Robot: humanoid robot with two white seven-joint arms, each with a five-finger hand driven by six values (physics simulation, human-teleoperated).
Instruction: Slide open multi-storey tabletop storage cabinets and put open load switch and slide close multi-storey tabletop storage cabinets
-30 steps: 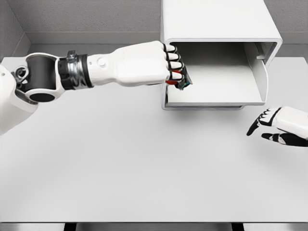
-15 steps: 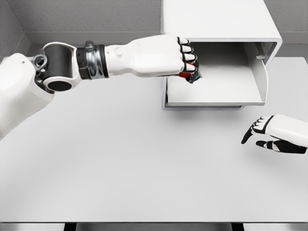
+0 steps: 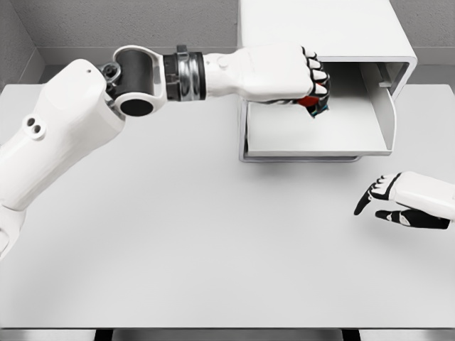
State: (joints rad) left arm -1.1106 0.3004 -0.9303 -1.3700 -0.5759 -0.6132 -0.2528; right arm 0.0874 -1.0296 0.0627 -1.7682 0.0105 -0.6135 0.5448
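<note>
One view only, from the head camera. White box-shaped tabletop storage cabinet stands at the far side of the pale grey table, its drawer slid open. Left hand reaches over the drawer, fingers curled tight round a small red-and-teal load switch, not yet set down. Right hand rests low at the right, fingers loosely spread, holding nothing. Judged remaining: release the switch, slide the drawer shut. No brand, label or legible writing visible.
</note>
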